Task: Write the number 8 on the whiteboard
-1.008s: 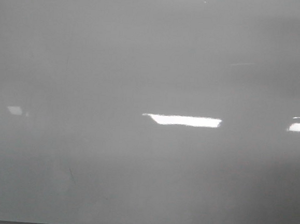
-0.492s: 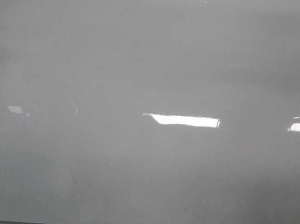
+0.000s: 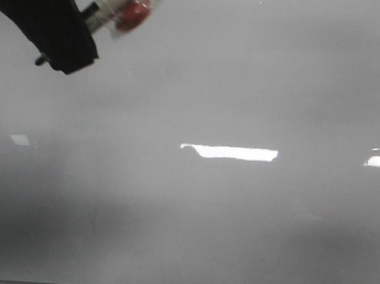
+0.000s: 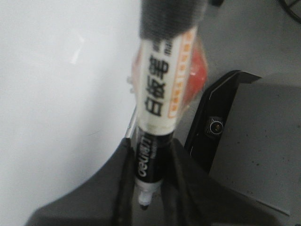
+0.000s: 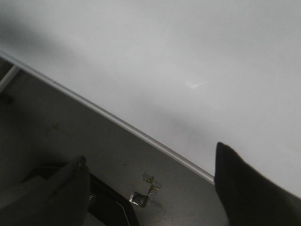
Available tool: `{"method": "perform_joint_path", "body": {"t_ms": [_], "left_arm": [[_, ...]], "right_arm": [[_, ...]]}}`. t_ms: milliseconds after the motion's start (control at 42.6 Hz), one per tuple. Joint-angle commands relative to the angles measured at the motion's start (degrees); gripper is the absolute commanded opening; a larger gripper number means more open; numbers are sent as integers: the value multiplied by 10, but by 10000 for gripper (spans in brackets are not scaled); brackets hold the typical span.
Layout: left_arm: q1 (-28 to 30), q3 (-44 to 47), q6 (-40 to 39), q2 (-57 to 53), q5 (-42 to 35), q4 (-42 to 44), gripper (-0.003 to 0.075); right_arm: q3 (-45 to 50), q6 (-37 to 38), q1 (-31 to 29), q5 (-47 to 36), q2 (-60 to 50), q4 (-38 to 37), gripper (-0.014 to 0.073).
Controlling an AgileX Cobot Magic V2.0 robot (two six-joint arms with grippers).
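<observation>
From the front, the left gripper (image 3: 66,47) reaches in at the upper left of the bare whiteboard (image 3: 236,218), clamped on a marker (image 3: 119,1). Its wrist camera shows both fingers (image 4: 188,188) squeezing the marker (image 4: 162,89). The right gripper (image 5: 150,188) hangs with fingers apart beside the board's edge (image 5: 141,134).

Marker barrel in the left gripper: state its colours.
White marker barrel with black lettering, orange stripe, black end; left wrist view.

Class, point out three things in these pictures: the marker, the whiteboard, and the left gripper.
marker (image 4: 157,94), left wrist view, on its white labelled barrel.
whiteboard (image 3: 247,87), front view, on a bare grey part of its surface.
left gripper (image 4: 146,188), left wrist view, between the dark fingers that clamp the marker.
</observation>
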Motion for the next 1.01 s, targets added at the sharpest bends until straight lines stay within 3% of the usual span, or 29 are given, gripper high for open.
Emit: {"method": "perform_joint_path", "body": {"t_ms": [0, 117, 328, 422, 492, 727, 985], "left_arm": [[-48, -21, 13, -1, -13, 0, -21], [-103, -21, 14, 12, -13, 10, -20], [-138, -21, 14, 12, -15, 10, -21], [-138, -21, 14, 12, -15, 10, -21], [-138, -21, 14, 12, -15, 9, -20], [-138, -21, 14, 12, -16, 9, -20], [-138, -21, 14, 12, -29, 9, -20]], "right_arm": [[-28, -99, 42, -6, 16, 65, 569], [-46, -176, 120, 20, 45, 87, 569], [-85, -196, 244, 6, 99, 89, 568], [-98, -196, 275, -15, 120, 102, 484], [-102, -196, 285, -24, 135, 117, 425], [-103, -196, 288, -40, 150, 131, 388], [-103, -210, 288, -26, 152, 131, 155]]}}
